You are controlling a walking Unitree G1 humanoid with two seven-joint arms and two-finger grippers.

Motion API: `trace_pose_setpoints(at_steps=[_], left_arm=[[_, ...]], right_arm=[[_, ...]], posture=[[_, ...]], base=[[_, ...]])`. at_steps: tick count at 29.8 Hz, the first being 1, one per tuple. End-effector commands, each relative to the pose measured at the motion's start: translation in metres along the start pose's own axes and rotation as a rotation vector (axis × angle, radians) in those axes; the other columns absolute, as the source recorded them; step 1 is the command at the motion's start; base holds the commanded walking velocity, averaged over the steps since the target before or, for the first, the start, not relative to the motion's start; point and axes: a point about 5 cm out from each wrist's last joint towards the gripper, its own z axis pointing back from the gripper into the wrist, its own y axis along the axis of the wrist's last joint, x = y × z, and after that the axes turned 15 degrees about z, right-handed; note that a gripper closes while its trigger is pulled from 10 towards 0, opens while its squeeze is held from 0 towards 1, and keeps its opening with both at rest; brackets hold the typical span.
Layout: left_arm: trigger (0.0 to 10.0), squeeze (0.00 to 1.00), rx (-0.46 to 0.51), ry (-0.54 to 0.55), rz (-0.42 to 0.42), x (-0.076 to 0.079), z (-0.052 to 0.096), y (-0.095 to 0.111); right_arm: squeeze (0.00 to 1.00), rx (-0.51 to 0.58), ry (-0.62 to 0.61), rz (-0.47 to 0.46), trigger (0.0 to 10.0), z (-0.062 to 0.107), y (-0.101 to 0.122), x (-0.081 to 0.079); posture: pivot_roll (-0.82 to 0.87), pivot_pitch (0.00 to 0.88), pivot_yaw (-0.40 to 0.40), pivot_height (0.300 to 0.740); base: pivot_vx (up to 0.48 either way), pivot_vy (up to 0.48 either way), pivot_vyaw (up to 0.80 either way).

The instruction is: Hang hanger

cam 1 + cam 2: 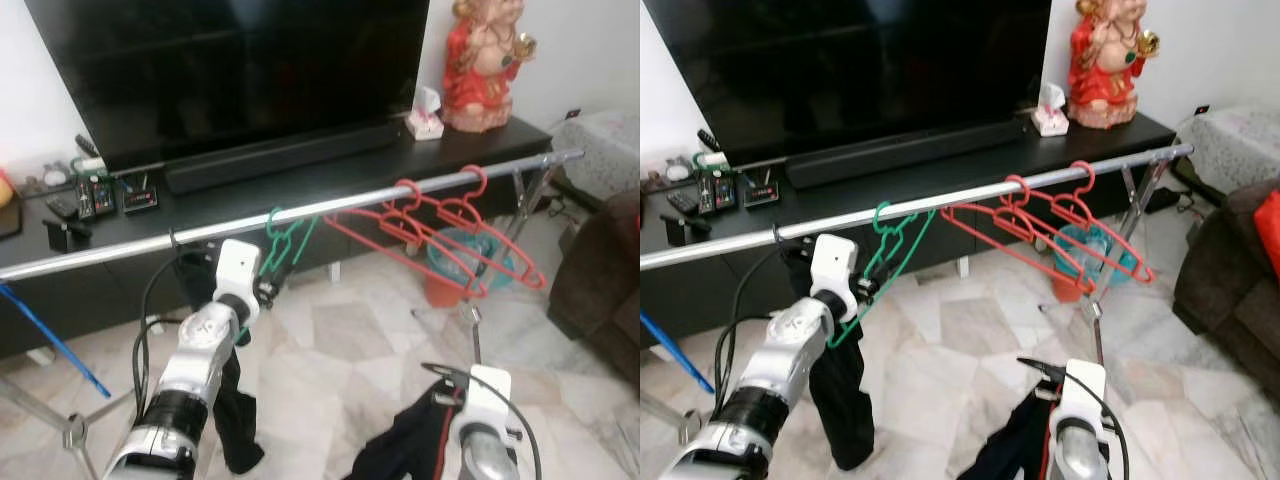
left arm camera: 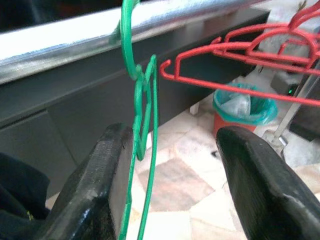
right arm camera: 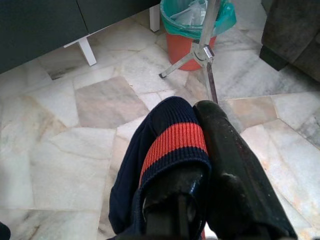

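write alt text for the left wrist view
The left pincer, open, frames a green hanger hooked over a silver rail. Red hangers hang further along, above a bin with a green liner.

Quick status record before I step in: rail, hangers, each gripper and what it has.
rail: silver rod running across in front of the TV cabinet
green hanger: hook over the rail
red hangers: hung further toward the robot's right
left gripper: open, fingers either side of the green hanger
right gripper: low, shut on navy garment with red stripe
floor: red bin with green liner
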Motion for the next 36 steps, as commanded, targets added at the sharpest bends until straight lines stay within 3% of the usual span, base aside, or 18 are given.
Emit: trace_pose_setpoints(at_steps=[1,3,4,5,6,18,23,24,26,27,36], left_arm=[[10.0,0.00,0.001,0.019,-0.009,-0.002,-0.005,0.003],[10.0,0.00,-0.003,0.031,-0.010,-0.004,-0.008,0.005],[10.0,0.37,-0.005,0.038,-0.010,-0.005,-0.009,0.005],[10.0,0.37,-0.005,0.038,-0.010,-0.005,-0.009,0.005],[10.0,1.00,-0.003,0.042,0.000,-0.006,-0.010,0.006],[10.0,1.00,0.001,0.122,-0.039,-0.014,-0.020,0.016],[10.0,1.00,-0.016,0.118,-0.032,-0.009,-0.023,0.015],[10.0,0.23,-0.024,0.120,-0.037,-0.009,-0.024,0.014],[10.0,0.23,-0.029,0.121,-0.041,-0.008,-0.025,0.014],[10.0,0.00,-0.033,0.130,-0.039,-0.009,-0.025,0.014],[10.0,0.00,-0.113,0.135,0.014,-0.008,-0.024,0.000]], right_arm=[[0.00,0.020,-0.008,-0.015,10.0,-0.001,0.004,-0.003],[0.00,0.032,-0.009,-0.023,10.0,0.000,0.006,-0.005],[0.00,0.039,-0.007,-0.021,10.0,0.000,0.008,-0.006],[0.00,0.039,-0.007,-0.021,10.0,0.000,0.008,-0.006],[0.00,0.045,-0.005,-0.013,10.0,0.000,0.008,-0.006],[0.00,0.066,-0.010,-0.021,10.0,0.001,0.011,-0.009],[0.00,0.068,-0.009,-0.019,10.0,0.000,0.012,-0.008],[0.00,0.070,-0.009,-0.019,10.0,0.000,0.012,-0.008],[0.00,0.072,-0.008,-0.018,10.0,0.000,0.012,-0.008],[0.00,0.073,-0.009,-0.018,10.0,0.000,0.013,-0.007],[0.00,0.074,0.009,-0.013,10.0,0.000,0.012,-0.010]], posture=[[-0.01,0.000,0.075,0.740],[-0.02,0.000,0.082,0.740],[-0.02,0.000,0.084,0.740],[-0.02,0.000,0.084,0.740],[-0.02,0.000,0.087,0.740],[-0.02,0.000,0.099,0.740],[-0.03,0.000,0.097,0.740],[-0.03,0.000,0.096,0.740],[-0.03,0.000,0.096,0.740],[-0.03,0.000,0.095,0.740],[-0.03,0.000,0.097,0.740]], base=[[0.000,0.000,0.00],[0.000,0.000,0.00],[0.000,0.000,0.00],[0.000,0.000,0.00],[0.000,0.000,0.00],[0.000,0.000,0.00],[0.000,0.000,0.00],[0.000,0.000,0.00],[0.000,0.000,0.00],[0.000,0.000,0.00],[0.000,0.000,0.00]])
